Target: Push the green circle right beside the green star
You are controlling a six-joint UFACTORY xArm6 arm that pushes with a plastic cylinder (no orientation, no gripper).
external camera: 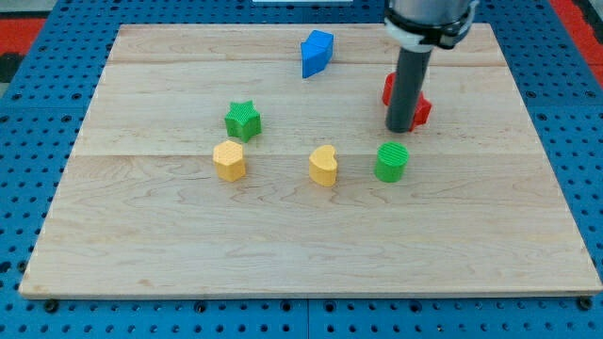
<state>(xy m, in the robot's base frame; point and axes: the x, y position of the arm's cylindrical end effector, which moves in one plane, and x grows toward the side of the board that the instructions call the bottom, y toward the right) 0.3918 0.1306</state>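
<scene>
The green circle (391, 161) stands right of the board's middle. The green star (243, 120) stands well to its left, left of centre. My tip (400, 129) rests just above the green circle toward the view's top, a small gap away, and slightly to its right. The rod hides part of a red block (421, 110) behind it.
A yellow heart (323, 165) lies between the circle and the star, slightly lower than the star. A yellow hexagon-like block (229, 160) sits just below the green star. A blue block (317, 53) sits near the board's top edge. The wooden board (141, 254) lies on a blue pegboard.
</scene>
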